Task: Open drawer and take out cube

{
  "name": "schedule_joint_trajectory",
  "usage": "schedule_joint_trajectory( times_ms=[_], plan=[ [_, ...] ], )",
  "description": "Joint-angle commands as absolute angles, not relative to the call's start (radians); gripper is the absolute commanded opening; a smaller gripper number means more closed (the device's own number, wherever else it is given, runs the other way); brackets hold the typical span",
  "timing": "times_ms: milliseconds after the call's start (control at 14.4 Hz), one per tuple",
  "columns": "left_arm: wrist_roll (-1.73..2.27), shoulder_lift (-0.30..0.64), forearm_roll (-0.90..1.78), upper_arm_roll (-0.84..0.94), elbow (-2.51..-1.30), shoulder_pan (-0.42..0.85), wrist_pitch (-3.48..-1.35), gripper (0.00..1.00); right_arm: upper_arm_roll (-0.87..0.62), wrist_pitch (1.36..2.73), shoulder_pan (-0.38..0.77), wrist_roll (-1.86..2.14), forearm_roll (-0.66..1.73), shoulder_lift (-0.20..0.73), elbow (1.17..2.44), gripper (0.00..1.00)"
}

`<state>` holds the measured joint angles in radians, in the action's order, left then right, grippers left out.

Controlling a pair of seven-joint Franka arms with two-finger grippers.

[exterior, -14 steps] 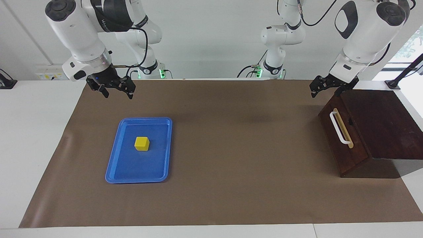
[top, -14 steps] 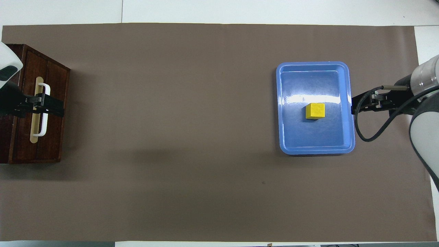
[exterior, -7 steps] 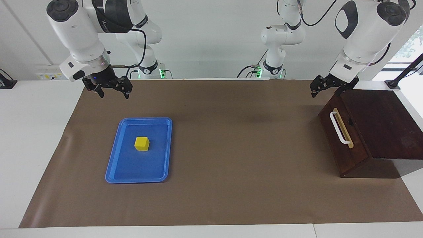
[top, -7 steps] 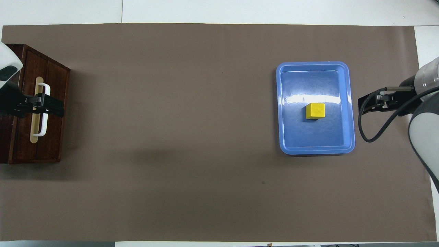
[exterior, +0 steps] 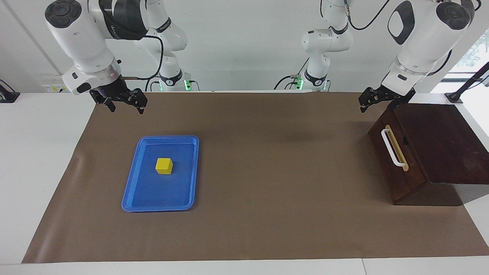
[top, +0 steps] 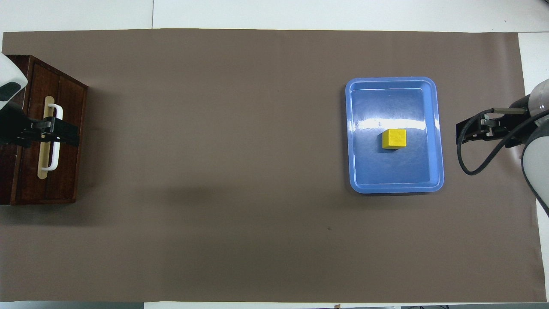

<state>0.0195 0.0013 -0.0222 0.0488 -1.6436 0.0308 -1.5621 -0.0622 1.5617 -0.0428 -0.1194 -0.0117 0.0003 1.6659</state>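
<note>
The yellow cube [exterior: 164, 166] [top: 394, 139] sits in the middle of a flat blue tray [exterior: 129, 193] [top: 438, 171], toward the right arm's end of the table. The dark wooden drawer [exterior: 397, 168] [top: 68, 171] is shut, its white bar handle [exterior: 392, 148] [top: 57, 163] facing the table's middle. My left gripper [exterior: 376, 105] [top: 51, 132] hangs open in the air over the box's drawer front, holding nothing and clear of the handle. My right gripper [exterior: 127, 108] [top: 467, 133] is raised and open, empty, off the tray's rim toward the right arm's end.
A brown paper mat [exterior: 267, 198] [top: 236, 171] covers most of the white table. The dark wooden box [exterior: 439, 141] holding the drawer stands at the left arm's end, on the mat near its edge.
My right gripper has drawn away from the tray, toward its own end of the table. The left gripper, cube and drawer have stayed put.
</note>
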Motion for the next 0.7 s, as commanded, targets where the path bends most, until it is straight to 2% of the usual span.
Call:
schedule_joint_trajectory(
  times_ms=[0, 626],
  plan=[
    [0.015, -0.017, -0.011, 0.044, -1.652, 0.038, -1.555, 1.00, -0.066, 1.546, -0.054, -0.117, 0.028, -0.006, 1.669, 1.00],
    [0.015, -0.017, -0.011, 0.048, -1.652, 0.037, -1.554, 1.00, -0.064, 1.537, -0.054, -0.120, 0.029, -0.005, 1.661, 1.00]
  ],
)
